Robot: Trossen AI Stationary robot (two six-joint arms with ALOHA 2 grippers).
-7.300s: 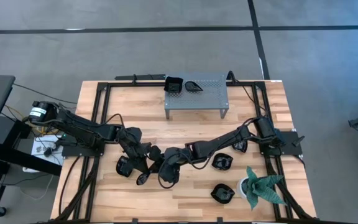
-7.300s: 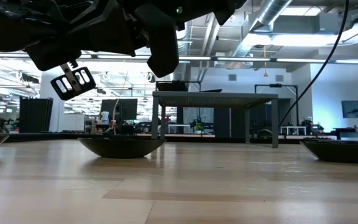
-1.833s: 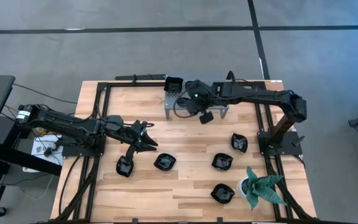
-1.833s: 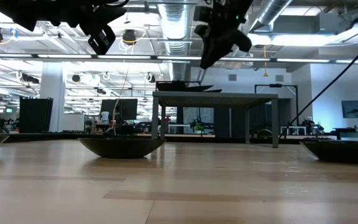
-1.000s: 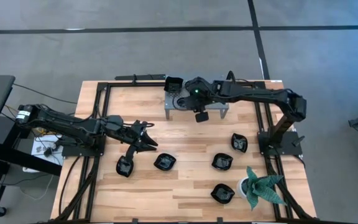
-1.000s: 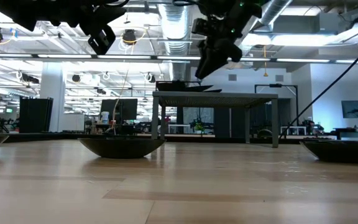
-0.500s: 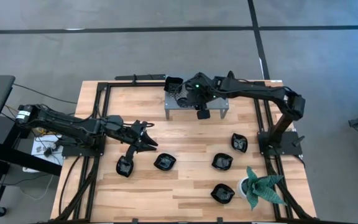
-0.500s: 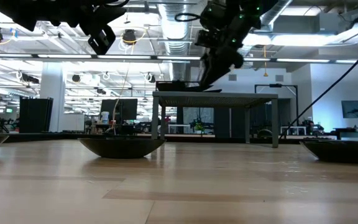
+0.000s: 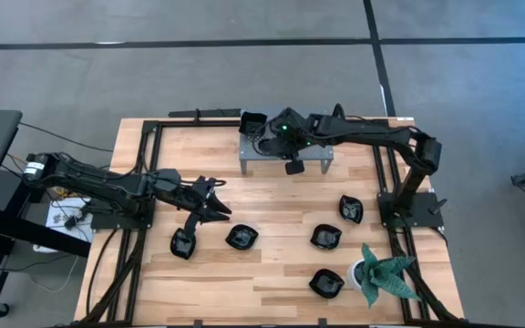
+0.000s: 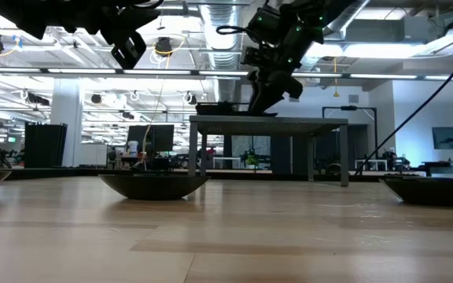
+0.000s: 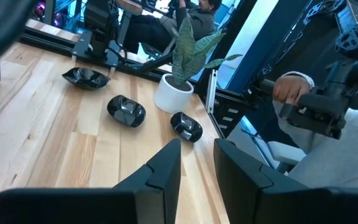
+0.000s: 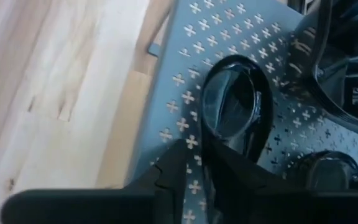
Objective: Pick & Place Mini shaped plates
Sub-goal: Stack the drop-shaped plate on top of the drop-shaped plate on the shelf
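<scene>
Several glossy black mini plates [image 9: 241,238] lie on the wooden table. A square plate [image 9: 254,122] sits on the grey perforated shelf [image 9: 317,123] at the far edge. My right gripper [image 12: 207,163] reaches down onto the shelf's left part [image 10: 259,108], shut on an oval plate [image 12: 232,102] that lies flat there. Another plate [image 12: 328,168] rests on the shelf beside it. My left gripper [image 9: 219,211] hovers open above the table's left half [image 11: 197,155], touching nothing. My right gripper pinches the oval plate by its rim [image 12: 209,140] between the two fingers. It comes slanting down from above and from the table's right. The plate's underside lies on the shelf top. How far back the rim reaches between the fingers is hidden by the fingers.
A green spiky plant in a white pot [image 9: 386,273] stands at the near right corner. Black frame rails [image 9: 149,182] run along the table's sides. In the left wrist view a person's hand [image 11: 291,87] and light sleeve show beyond the table's right edge.
My right gripper has moved toward the table's far edge, onto the shelf top. The shelf has slid slightly toward the table's left.
</scene>
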